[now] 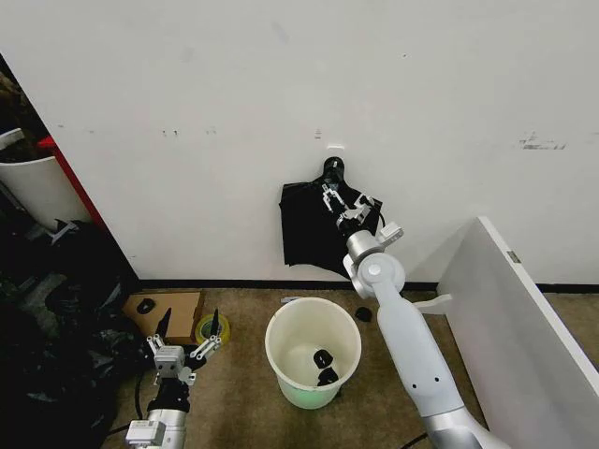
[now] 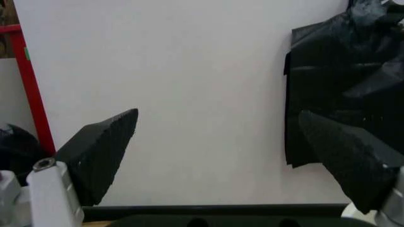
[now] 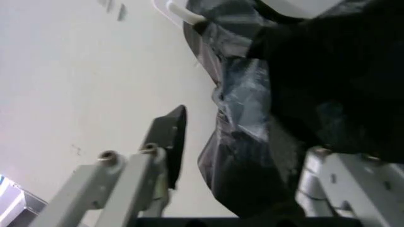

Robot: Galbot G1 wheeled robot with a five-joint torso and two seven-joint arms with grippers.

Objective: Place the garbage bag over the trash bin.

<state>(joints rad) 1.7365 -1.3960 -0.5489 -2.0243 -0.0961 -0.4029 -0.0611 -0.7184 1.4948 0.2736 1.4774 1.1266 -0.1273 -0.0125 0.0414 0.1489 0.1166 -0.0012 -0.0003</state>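
The trash bin (image 1: 285, 348), cream-white with a pale green base, stands open on the floor below the wall, with small black bits at its bottom. Above it a flat black bunch of bags (image 1: 304, 234) (image 2: 341, 80) hangs from a white wall hook (image 1: 334, 148). My right gripper (image 1: 344, 198) (image 3: 246, 142) is raised against that bunch and closing, with crinkled glossy black plastic (image 3: 243, 118) between its fingers. I cannot tell a single garbage bag apart from the bunch. My left gripper (image 1: 192, 318) (image 2: 218, 116) waits open low at the left, facing the wall.
A white panel (image 1: 515, 309) leans at the right. Left of the bin lie a cardboard piece (image 1: 178, 309) and a yellow tape roll (image 1: 211, 327). A heap of dark sacks (image 1: 56, 365) and a white tub with red trim (image 1: 37, 187) crowd the far left. A small black object (image 1: 363, 314) sits behind the bin.
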